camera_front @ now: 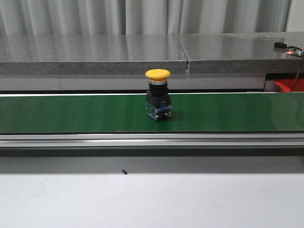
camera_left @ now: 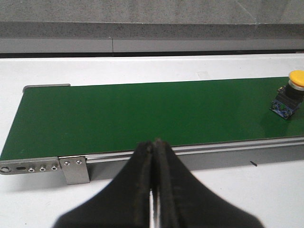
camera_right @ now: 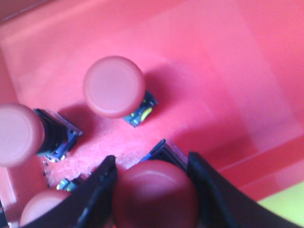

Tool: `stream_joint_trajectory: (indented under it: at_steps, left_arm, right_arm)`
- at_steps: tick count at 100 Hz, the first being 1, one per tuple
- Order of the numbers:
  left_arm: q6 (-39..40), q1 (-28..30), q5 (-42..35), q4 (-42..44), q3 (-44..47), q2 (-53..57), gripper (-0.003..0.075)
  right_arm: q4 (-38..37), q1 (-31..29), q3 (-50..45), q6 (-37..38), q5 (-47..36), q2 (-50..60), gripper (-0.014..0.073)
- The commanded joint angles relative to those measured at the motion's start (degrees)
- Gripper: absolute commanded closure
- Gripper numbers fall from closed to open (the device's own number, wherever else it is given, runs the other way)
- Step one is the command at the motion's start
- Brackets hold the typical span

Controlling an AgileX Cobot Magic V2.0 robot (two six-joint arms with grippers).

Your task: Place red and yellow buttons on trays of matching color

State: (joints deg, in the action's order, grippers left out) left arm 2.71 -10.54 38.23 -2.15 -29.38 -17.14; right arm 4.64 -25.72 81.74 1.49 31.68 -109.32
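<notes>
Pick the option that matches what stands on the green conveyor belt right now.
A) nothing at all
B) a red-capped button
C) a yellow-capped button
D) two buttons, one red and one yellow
C: a single yellow-capped button stands upright on the green conveyor belt; the red buttons show only in the right wrist view, in the red tray.

Belt (camera_front: 71, 113) is solid dark green, framed by a silver-grey metal rail (camera_front: 142, 140). Button (camera_front: 157, 94) on it: yellow cap, chrome collar, black body, blue base. Desk (camera_front: 142, 199) is plain white with one tiny black speck (camera_front: 124, 172). Ledge (camera_front: 95, 52) behind the belt is speckled grey stone; curtain (camera_front: 142, 16) behind that is pale grey. Left pincer (camera_left: 153, 190) is matte black. Right pincer (camera_right: 152, 183) is black too. Red tray (camera_right: 213, 61) is uniform red, with a yellow-green patch at one corner of the view. Red buttons (camera_right: 114, 86) in it have red caps, black bodies, blue bases.
</notes>
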Motion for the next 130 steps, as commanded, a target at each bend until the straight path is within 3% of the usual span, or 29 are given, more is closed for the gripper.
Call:
stream_joint_trajectory:
  at_steps: [1, 26, 31, 43, 53, 87, 130]
  left_arm:
    - [0.61, -0.45, -3.98, -0.3, -1.46, -0.58, 0.0739]
    - [0.61, -0.45, -3.98, -0.3, -1.46, -0.58, 0.0739]
    - [0.61, -0.45, -3.98, -0.3, -1.46, -0.58, 0.0739]
    - [0.61, -0.45, -3.98, -0.3, -1.46, -0.58, 0.0739]
    - [0.61, -0.45, -3.98, -0.3, -1.46, -0.58, 0.0739]
    - [0.61, -0.45, -3.98, -0.3, -1.46, -0.58, 0.0739]
    - [0.61, -0.45, -3.98, -0.3, -1.46, -0.58, 0.0739]
  right_arm:
    - [0.54, -0.4, 2.02, -0.1, -3.62, 2.04, 0.0443]
    - [3.13, -0.44, 2.02, -0.16, -4.0, 0.29, 0.0414]
    - [3.13, -0.44, 2.02, -0.16, -4.34, 0.29, 0.0353]
    - [3.19, -0.44, 2.02, -0.16, -4.99, 0.29, 0.0105]
    - [3.19, -0.44, 2.02, -0.16, -4.81, 0.29, -0.0005]
    - [2.15, -0.44, 1.64, -0.71, -3.13, 2.9, -0.0008]
    - [1.88, -0.44, -8.56, -0.71, -7.78, 17.98, -0.0008]
